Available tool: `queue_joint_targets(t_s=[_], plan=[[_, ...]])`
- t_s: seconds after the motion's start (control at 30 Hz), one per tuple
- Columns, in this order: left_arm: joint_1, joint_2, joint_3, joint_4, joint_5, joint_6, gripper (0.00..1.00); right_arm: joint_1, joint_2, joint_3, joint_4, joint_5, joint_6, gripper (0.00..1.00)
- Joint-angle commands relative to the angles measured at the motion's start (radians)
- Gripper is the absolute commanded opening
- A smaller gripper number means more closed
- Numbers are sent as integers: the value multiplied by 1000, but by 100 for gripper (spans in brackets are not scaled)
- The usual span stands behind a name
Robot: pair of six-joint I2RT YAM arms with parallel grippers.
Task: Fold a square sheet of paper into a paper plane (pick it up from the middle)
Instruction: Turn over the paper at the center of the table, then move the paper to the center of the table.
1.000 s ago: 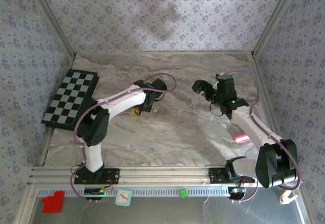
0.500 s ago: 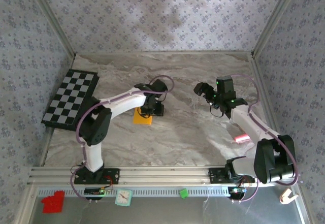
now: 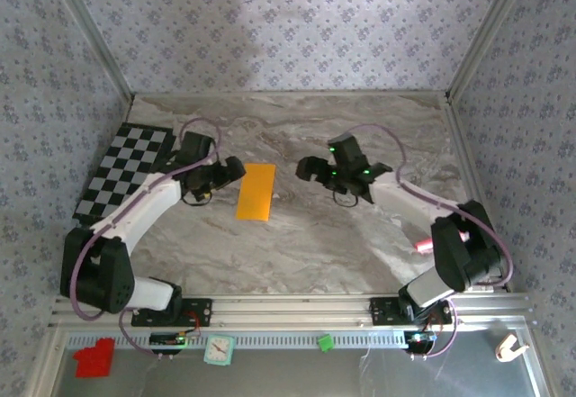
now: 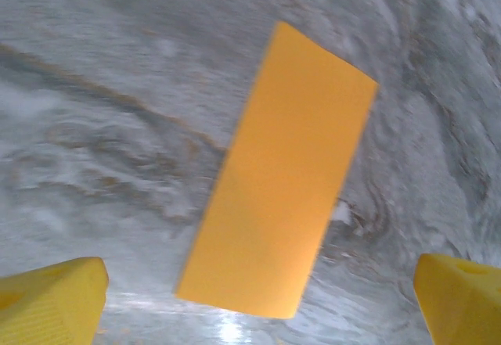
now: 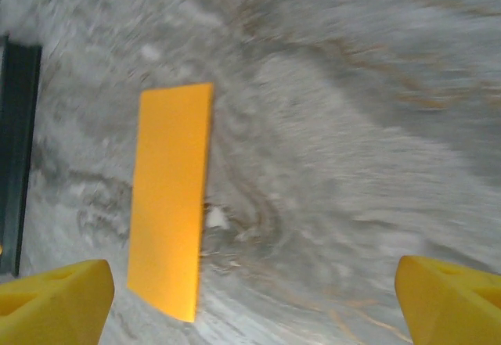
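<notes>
Roughly, you are at an early stage: one fold looks done and most of the work is left.

Starting at your left, the mat sits beyond the left gripper, on its outer side, and plays no part. The left gripper hangs low over the table with its jaws spread wide and nothing between them. In the left wrist view its yellow fingers stand at the two bottom corners of the frame.

The paper lies flat on the table just ahead of those fingers, its near short edge about level with the tips. It is a long narrow rectangle, not a square, so I judge it to be folded in half once. From these views I cannot tell which long side carries the crease, or how sharp it is.

The right gripper is on the other side of the paper, near it but apart, and its jaws are also spread wide and empty. In the right wrist view, the paper lies ahead and toward its left finger. A small pink stick lies well behind this gripper, beside the arm.

What you have left, as I read it: the nose corner folds, the wing folds, and pressing each crease down. Nothing here is pointed or layered yet.
</notes>
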Motion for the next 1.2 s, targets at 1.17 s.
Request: queue_joint_targets(t_s=[1.17], plan=[[186, -44, -173, 147, 284, -44, 100, 143, 387, 119, -128, -114, -48, 84]])
